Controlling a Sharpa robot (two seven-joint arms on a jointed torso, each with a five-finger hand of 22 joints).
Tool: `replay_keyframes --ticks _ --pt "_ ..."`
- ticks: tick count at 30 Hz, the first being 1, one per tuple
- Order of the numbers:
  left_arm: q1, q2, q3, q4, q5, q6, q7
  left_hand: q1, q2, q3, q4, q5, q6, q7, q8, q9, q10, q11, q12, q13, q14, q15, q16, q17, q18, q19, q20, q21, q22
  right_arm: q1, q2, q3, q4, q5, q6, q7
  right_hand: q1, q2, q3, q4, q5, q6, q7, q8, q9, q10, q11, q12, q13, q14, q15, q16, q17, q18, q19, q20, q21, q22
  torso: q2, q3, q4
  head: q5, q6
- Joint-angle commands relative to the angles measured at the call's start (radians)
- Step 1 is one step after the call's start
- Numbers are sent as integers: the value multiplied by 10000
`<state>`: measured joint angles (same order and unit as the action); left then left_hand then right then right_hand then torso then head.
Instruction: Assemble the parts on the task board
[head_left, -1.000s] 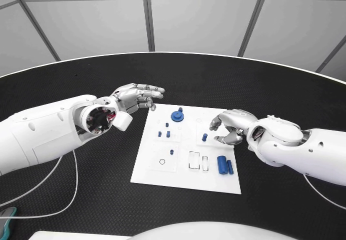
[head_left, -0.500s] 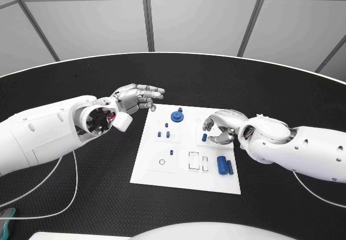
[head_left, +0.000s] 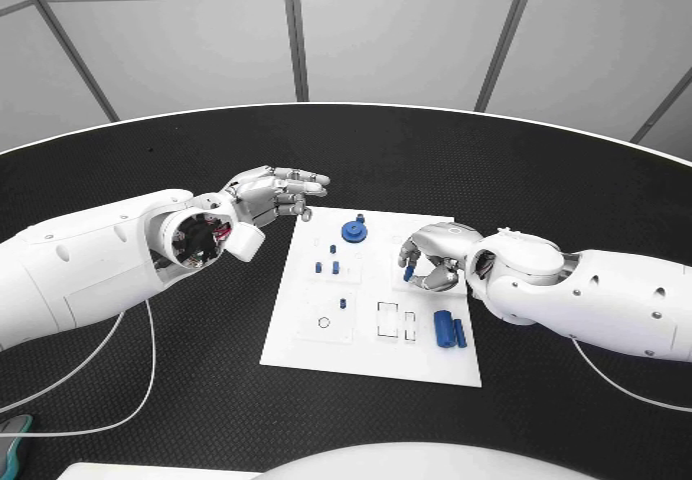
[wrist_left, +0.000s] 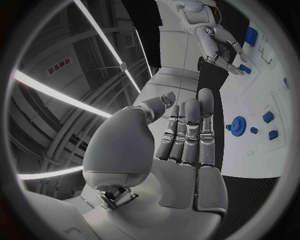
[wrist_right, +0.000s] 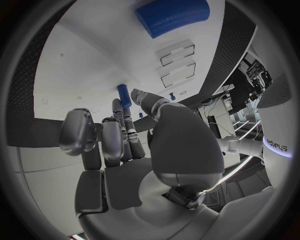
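Note:
The white task board (head_left: 361, 345) lies in the middle of the black table. My right hand (head_left: 437, 258) is over the board's right half and has its thumb and fingers around a small blue peg (head_left: 408, 259), not yet gripping it; the peg (wrist_right: 124, 95) stands at those fingertips, still on the board (wrist_right: 81, 65). My left hand (head_left: 274, 195) hovers off the board's far left corner, fingers spread, holding nothing. On the board are a blue gear (head_left: 353, 233), small blue pieces (head_left: 327, 267), a short peg (head_left: 343, 302) and two blue blocks (head_left: 449, 330). The left hand (wrist_left: 184, 132) faces the gear (wrist_left: 238, 123).
Empty rectangular slots (head_left: 391, 320) and a ring outline (head_left: 323, 322) mark the board's near half. A white cable (head_left: 130, 400) loops over the table at the near left. A blue block (wrist_right: 172, 17) lies just on the near side of my right hand.
My right hand slid left across the board and its fingers came around the blue peg, not yet closed on it; the peg has stayed where it was. The left arm has stayed still.

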<state>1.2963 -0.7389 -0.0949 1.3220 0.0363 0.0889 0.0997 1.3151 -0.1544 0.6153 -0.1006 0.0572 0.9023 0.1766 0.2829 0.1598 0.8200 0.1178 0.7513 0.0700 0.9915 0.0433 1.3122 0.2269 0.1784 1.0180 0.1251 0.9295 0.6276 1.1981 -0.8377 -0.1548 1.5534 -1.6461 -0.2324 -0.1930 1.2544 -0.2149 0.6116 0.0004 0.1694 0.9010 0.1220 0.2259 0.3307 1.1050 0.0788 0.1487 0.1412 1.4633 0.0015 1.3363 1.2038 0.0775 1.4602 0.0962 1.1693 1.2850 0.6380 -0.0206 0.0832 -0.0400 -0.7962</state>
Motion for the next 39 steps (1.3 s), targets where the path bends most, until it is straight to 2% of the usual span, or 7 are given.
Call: replay_keyframes --ticks 1,7,13,22,32,39 --pt "0 0 1 2 0 0 -2 15 89 -50 24 -15 32 41 -55 16 -71 11 -63 11 -27 5 -63 -16 73 -14 54 -59 -10 -1 49 0 -27 0 20 8 67 108 91 -3 -5 97 61 65 32 145 -17 74 -6 326 -89 54 26 74 17 -57 83 28 -5 -7 17 -23 -3" --pt "0 -7 1 2 0 -5 -4 15 89 -50 24 -15 32 41 -55 16 -71 11 -63 11 -27 5 -63 -16 73 -14 54 -59 -10 -2 113 0 -81 0 31 21 114 234 160 7 -6 355 117 192 110 439 -101 200 27 345 -162 95 79 58 54 -124 148 82 -4 -7 12 -15 -7" --pt "0 -14 1 11 0 -13 -8 15 89 -50 24 -15 32 41 -55 16 -71 11 -63 11 -27 5 -63 -16 73 -14 54 -59 -10 -3 161 0 -142 0 27 3 355 521 258 -104 0 847 71 448 261 764 -159 298 89 366 -218 144 142 40 92 -188 214 144 -1 -8 16 -16 -27" --pt "0 -26 1 16 0 -29 -24 22 92 -73 30 -17 29 43 -71 18 -71 11 -65 16 -28 3 -63 -15 74 -5 54 -75 -26 -4 181 0 -177 0 8 -39 662 731 337 -317 -61 994 83 528 339 918 -181 298 124 380 -239 193 217 21 117 -217 288 212 -7 -4 10 -12 -50" --pt "0 -37 1 24 0 -34 -52 18 84 -81 31 -17 19 47 -80 16 -74 13 -67 17 -29 4 -63 -15 74 -3 54 -78 -29 -8 78 0 40 0 -143 -34 860 812 370 -509 -49 1121 118 592 402 1092 -187 304 173 405 -247 272 334 -13 162 -231 444 336 -9 2 2 -13 -65" --pt "0 -39 1 20 0 -34 -58 18 84 -81 31 -17 19 47 -80 16 -74 13 -67 17 -29 4 -63 -15 74 -3 54 -78 -29 -10 -192 3 470 0 -394 -76 1016 845 421 -687 20 1251 127 642 450 1307 -205 332 246 430 -263 347 442 -46 208 -247 615 470 -24 -1 5 -19 -68"
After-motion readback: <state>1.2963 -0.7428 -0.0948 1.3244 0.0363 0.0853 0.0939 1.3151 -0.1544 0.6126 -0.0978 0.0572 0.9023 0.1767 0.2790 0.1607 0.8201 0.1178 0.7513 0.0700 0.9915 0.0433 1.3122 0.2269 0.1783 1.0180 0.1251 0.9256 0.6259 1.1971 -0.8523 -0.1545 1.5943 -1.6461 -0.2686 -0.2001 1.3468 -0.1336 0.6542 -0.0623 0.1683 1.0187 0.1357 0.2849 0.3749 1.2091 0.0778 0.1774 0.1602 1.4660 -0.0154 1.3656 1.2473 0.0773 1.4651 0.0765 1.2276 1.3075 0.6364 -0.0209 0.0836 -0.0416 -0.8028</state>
